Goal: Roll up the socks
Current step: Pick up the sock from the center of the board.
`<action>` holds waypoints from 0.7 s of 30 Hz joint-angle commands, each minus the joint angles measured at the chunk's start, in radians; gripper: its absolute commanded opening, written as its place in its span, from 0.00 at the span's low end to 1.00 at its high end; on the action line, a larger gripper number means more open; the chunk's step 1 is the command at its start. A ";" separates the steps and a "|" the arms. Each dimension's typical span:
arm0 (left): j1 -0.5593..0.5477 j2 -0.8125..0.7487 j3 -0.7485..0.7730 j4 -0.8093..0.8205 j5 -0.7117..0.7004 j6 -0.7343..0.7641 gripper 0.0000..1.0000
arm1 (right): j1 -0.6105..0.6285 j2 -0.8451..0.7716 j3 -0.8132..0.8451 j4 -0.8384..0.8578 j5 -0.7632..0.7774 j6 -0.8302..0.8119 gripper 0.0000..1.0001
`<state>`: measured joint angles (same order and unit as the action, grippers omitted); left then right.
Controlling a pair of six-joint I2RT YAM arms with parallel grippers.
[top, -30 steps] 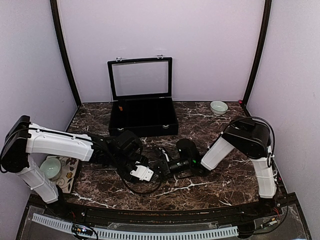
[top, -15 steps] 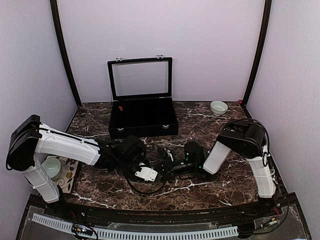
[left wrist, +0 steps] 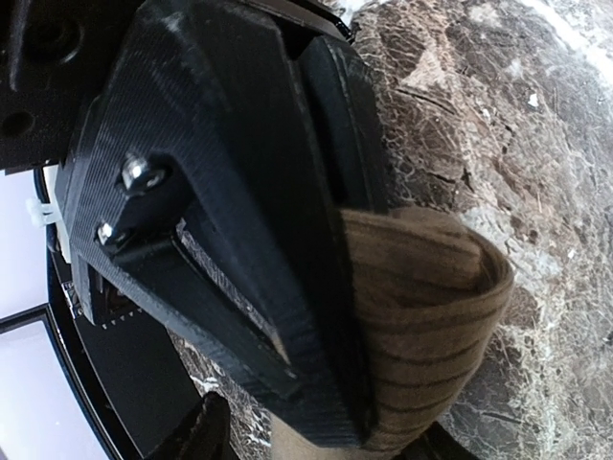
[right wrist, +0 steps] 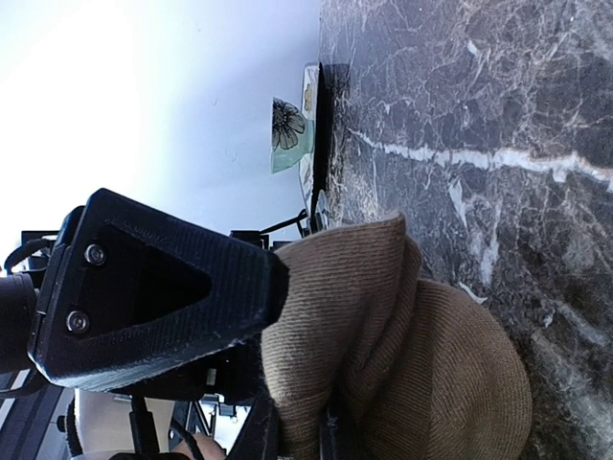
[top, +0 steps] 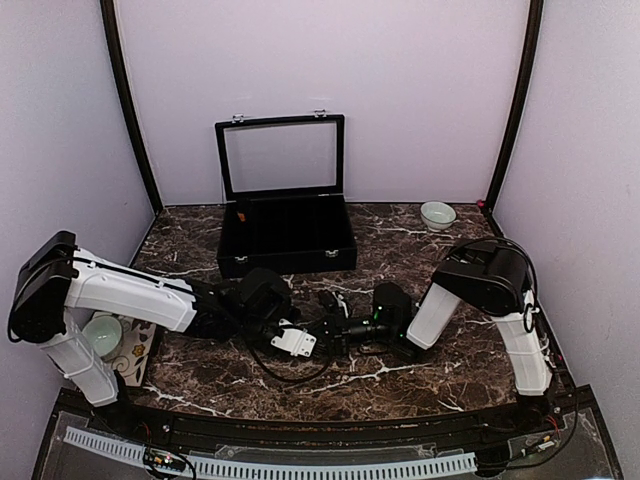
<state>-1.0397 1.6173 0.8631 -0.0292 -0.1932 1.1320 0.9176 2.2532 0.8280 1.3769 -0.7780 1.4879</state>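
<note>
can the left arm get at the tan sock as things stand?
Likely yes. A fold of the sock sits between the left fingers, with nothing blocking it. The right fingers pinch the same sock close by, so room to regrip looks tight.

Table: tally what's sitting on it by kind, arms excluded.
bowls: 2
black display case: 1
patterned tray: 1
tan sock: 1
Total: 5
</note>
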 commanded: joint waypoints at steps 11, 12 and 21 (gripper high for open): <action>-0.057 -0.072 0.062 -0.168 0.018 -0.198 0.86 | 0.017 -0.073 0.033 -0.033 0.006 -0.086 0.00; -0.056 -0.073 0.068 -0.172 0.018 -0.212 0.86 | 0.016 -0.075 0.033 -0.028 0.008 -0.084 0.00; -0.024 -0.082 0.037 -0.057 -0.078 -0.193 0.61 | 0.022 -0.077 -0.005 0.099 0.020 0.000 0.00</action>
<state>-1.0855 1.5719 0.9138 -0.1429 -0.2157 0.9340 0.9291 2.2055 0.8425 1.3666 -0.7605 1.4467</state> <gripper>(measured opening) 0.621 0.093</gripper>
